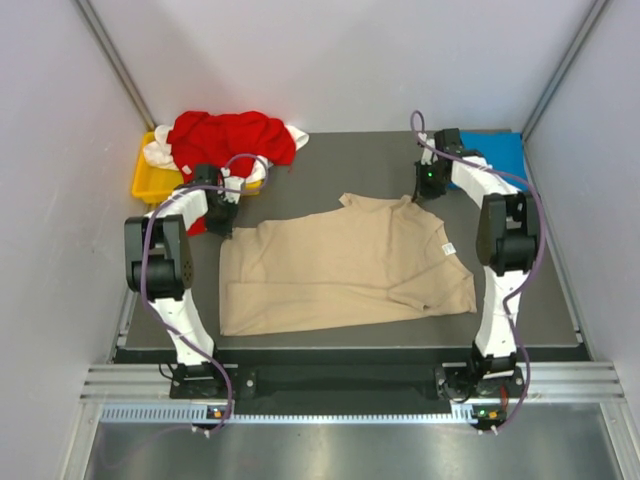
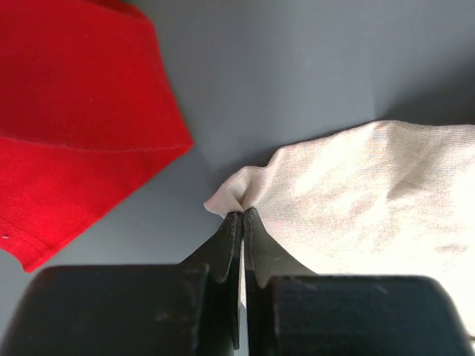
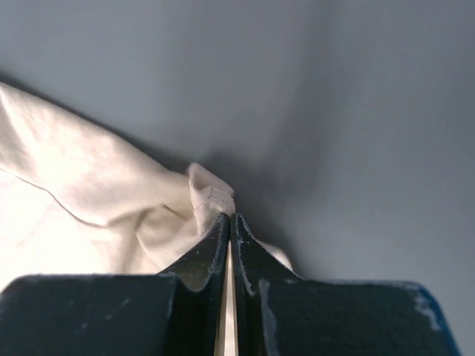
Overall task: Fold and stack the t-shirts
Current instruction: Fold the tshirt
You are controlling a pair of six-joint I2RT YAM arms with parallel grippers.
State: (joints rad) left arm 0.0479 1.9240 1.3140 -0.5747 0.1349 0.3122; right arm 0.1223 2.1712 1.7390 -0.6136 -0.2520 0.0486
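Note:
The beige t-shirt (image 1: 340, 265) lies spread on the dark table. My left gripper (image 1: 222, 222) is shut on its far left corner; the left wrist view shows the cloth (image 2: 371, 200) pinched at the gripper (image 2: 243, 213). My right gripper (image 1: 428, 188) is shut on the shirt's far right part near the collar; the cloth (image 3: 89, 200) bunches at the gripper (image 3: 231, 216). The red t-shirt (image 1: 230, 138) lies heaped over the yellow tray and also shows in the left wrist view (image 2: 74, 119). A white t-shirt (image 1: 160, 153) peeks out beneath it. The blue t-shirt (image 1: 497, 152) lies at the far right.
The yellow tray (image 1: 150, 182) stands at the far left corner of the table (image 1: 350, 160). White walls close in both sides and the back. The table's near edge runs just beyond the arm bases.

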